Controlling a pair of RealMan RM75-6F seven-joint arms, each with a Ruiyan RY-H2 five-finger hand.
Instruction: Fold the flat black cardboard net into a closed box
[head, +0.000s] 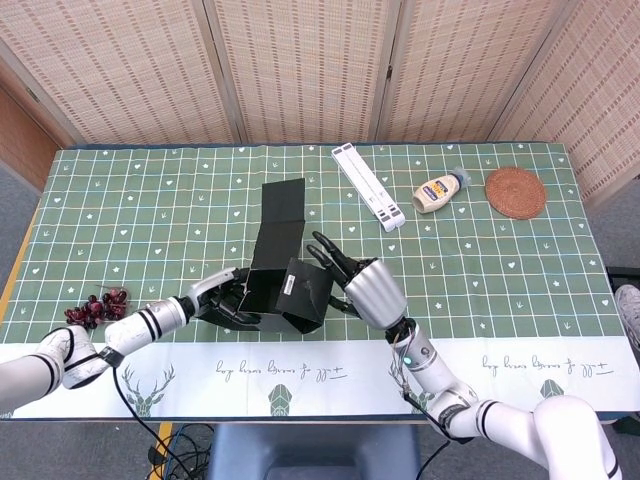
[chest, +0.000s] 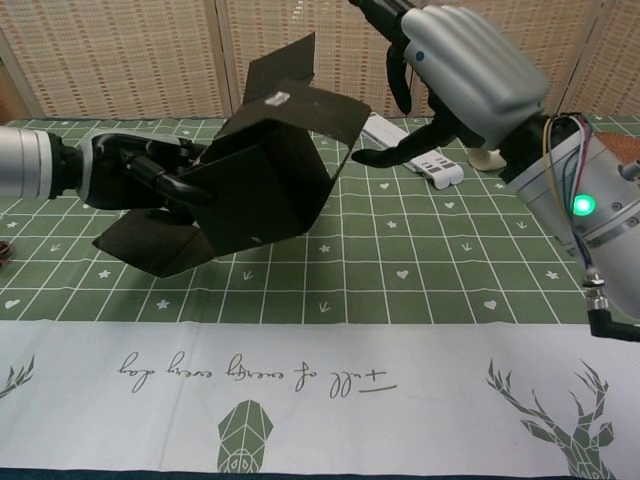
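Observation:
The black cardboard net (head: 285, 285) is partly folded into a box shape near the table's front edge. One long flap (head: 280, 212) still stands up behind it. My left hand (head: 225, 298) grips the box's left side, fingers curled around the lower panel. In the chest view the box (chest: 262, 190) is tilted and held off the table by that left hand (chest: 140, 172). My right hand (head: 365, 287) is spread just right of the box, its fingers against the panel folded over the top (chest: 305, 112). The same right hand (chest: 465, 70) holds nothing.
A long white strip-like object (head: 367, 186), a squeeze bottle (head: 438, 191) and a round woven coaster (head: 515, 192) lie at the back right. A bunch of dark grapes (head: 95, 306) sits at the front left. The green checked tablecloth (head: 500, 270) covers the table.

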